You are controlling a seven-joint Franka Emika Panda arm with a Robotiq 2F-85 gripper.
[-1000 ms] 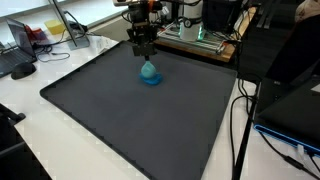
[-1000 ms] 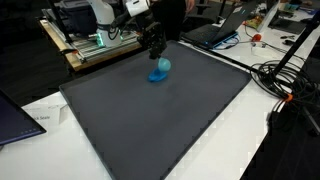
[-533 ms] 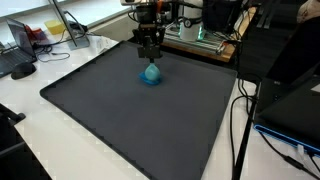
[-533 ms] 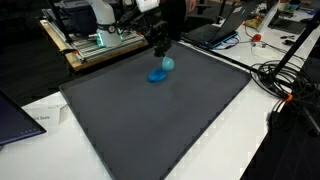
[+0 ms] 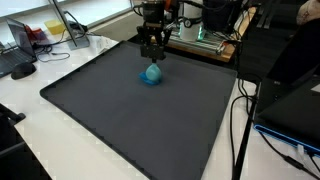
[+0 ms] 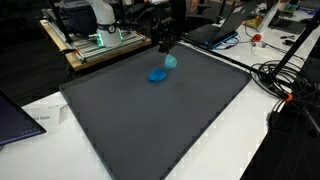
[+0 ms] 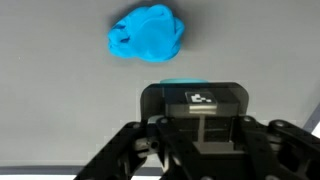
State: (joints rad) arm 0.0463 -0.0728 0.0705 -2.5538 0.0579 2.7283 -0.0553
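Observation:
A crumpled bright blue thing (image 7: 147,33) lies on the dark grey mat (image 5: 130,120), near its far edge; it shows in both exterior views (image 5: 151,79) (image 6: 156,75). My gripper (image 6: 168,52) hangs just above and beside it, shut on a small light blue object (image 6: 171,61). That object is clear of the mat. In the wrist view only a thin cyan sliver (image 7: 182,83) of it shows at the fingertips (image 7: 195,100). In an exterior view the held object (image 5: 152,68) overlaps the blue thing below it.
The mat (image 6: 150,120) covers a white table (image 5: 40,130). An equipment rack (image 6: 95,40) stands behind the mat. Laptops (image 5: 20,45) (image 6: 225,30) and black cables (image 6: 285,85) lie around the edges. A dark laptop lid (image 6: 15,115) sits at a near corner.
My gripper has drifted sideways along the mat's far edge with the light blue object in it. The object has separated from the crumpled blue thing, which stayed put.

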